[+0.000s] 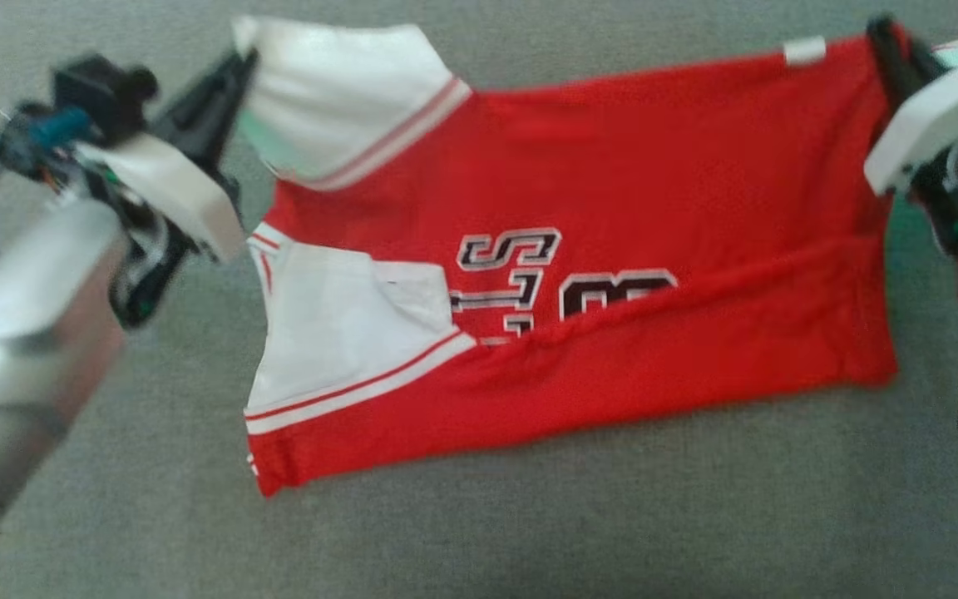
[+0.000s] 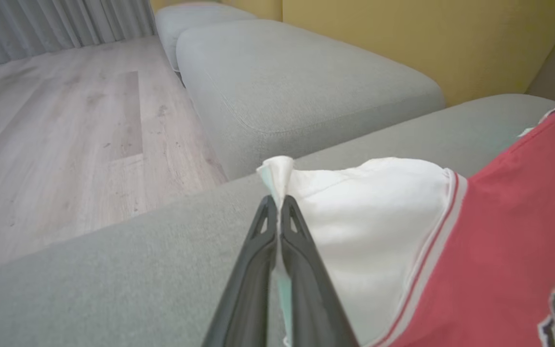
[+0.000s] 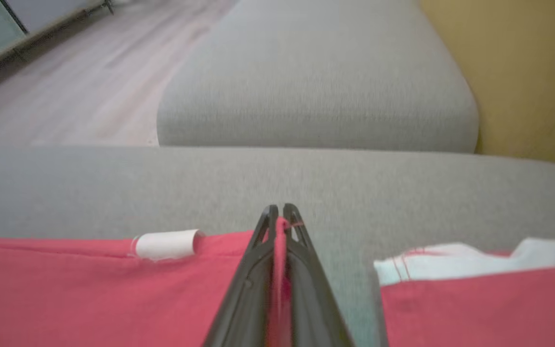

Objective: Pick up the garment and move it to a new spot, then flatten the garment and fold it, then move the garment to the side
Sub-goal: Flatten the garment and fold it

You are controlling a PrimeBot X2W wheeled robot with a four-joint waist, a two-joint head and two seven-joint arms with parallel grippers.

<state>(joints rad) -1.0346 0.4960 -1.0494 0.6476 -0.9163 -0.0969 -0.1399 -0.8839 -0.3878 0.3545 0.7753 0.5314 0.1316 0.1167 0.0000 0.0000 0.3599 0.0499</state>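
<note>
The garment [image 1: 612, 191], a red jersey with white side panels and black lettering, lies across the grey cushion [image 1: 529, 516], its near part folded over itself. My left gripper [image 1: 239, 75] is shut on the white corner at the far left. In the left wrist view the white cloth [image 2: 369, 212] is pinched between the dark fingers [image 2: 258, 250] of the left gripper [image 2: 277, 205]. My right gripper [image 1: 885, 37] is shut on the red edge at the far right. The right wrist view shows red fabric [image 3: 65, 294] clamped in the right gripper [image 3: 280, 212], beside a white tag [image 3: 166, 244].
A second grey cushion [image 2: 297, 86] lies beyond the one I work on, with a yellow wall [image 2: 427, 38] behind it. Wooden floor [image 2: 56, 135] runs alongside the cushions. A grey curtain [image 2: 41, 21] hangs at the far end.
</note>
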